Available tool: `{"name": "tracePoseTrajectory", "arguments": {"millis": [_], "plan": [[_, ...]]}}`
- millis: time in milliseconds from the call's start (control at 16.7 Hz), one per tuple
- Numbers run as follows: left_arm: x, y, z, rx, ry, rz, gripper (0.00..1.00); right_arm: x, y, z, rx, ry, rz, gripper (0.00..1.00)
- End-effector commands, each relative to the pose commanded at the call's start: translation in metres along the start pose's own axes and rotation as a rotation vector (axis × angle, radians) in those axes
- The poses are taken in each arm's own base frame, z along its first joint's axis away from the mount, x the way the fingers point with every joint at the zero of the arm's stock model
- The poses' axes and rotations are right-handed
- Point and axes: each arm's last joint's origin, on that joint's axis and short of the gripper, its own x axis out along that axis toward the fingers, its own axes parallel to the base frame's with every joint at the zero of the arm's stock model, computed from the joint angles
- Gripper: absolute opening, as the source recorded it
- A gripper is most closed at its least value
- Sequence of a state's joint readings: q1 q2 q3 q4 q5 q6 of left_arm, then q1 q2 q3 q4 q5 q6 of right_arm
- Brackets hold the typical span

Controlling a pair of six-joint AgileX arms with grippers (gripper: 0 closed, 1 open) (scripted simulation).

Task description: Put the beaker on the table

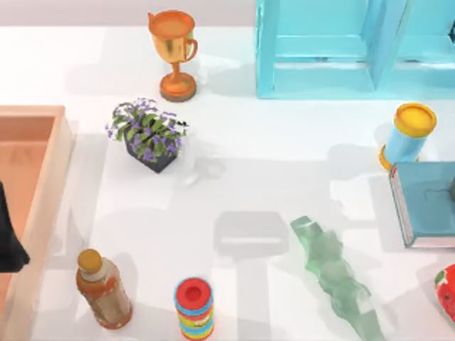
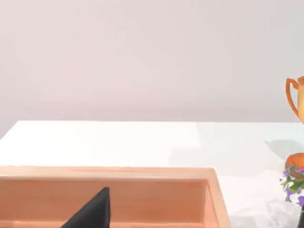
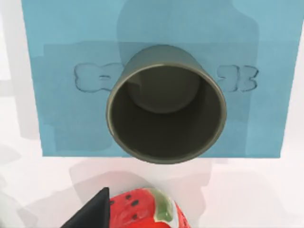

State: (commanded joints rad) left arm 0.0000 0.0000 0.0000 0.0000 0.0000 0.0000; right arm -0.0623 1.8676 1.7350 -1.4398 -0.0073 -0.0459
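**Beaker waiting on the blue book**

The beaker [image 3: 166,107] is standing upright on a blue book [image 1: 426,202] at the surface's [image 1: 270,177] right edge. The right tool is hovering above it; I cannot tell its grip. Next: descend and grasp.

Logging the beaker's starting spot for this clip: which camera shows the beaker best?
The right wrist view: it looks straight down into the beaker, standing upright on the blue book, with a watermelon piece nearby. The top view catches just a dark sliver of it at the right edge, on the book.
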Motion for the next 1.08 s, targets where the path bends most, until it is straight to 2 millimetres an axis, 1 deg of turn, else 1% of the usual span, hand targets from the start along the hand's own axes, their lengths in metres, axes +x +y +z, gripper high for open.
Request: {"name": "tracePoseTrajectory", "arguments": {"millis": [120,240,360,600,720,780,1020,1080], "plan": [[0.0,0.0,0.0,0.0,0.0,0.0,1.0,0.001,0.002,0.0,-0.004,-0.002,0.0,1.0],[0.0,0.0,0.0,0.0,0.0,0.0,1.0,0.011,0.001,0.001,0.0,0.001,0.0,1.0],[0.0,0.0,0.0,0.0,0.0,0.0,1.0,0.031,0.001,0.003,0.0,0.002,0.0,1.0],[0.0,0.0,0.0,0.0,0.0,0.0,1.0,0.082,0.0,0.003,0.0,-0.007,0.0,1.0],[0.0,0.0,0.0,0.0,0.0,0.0,1.0,0.097,0.0,0.0,0.0,-0.002,0.0,1.0],[0.0,0.0,0.0,0.0,0.0,0.0,1.0,0.1,0.0,0.0,0.0,0.0,0.0,1.0],[0.0,0.0,0.0,0.0,0.0,0.0,1.0,0.1,0.0,0.0,0.0,0.0,0.0,1.0],[0.0,0.0,0.0,0.0,0.0,0.0,1.0,0.1,0.0,0.0,0.0,0.0,0.0,0.92]]}}
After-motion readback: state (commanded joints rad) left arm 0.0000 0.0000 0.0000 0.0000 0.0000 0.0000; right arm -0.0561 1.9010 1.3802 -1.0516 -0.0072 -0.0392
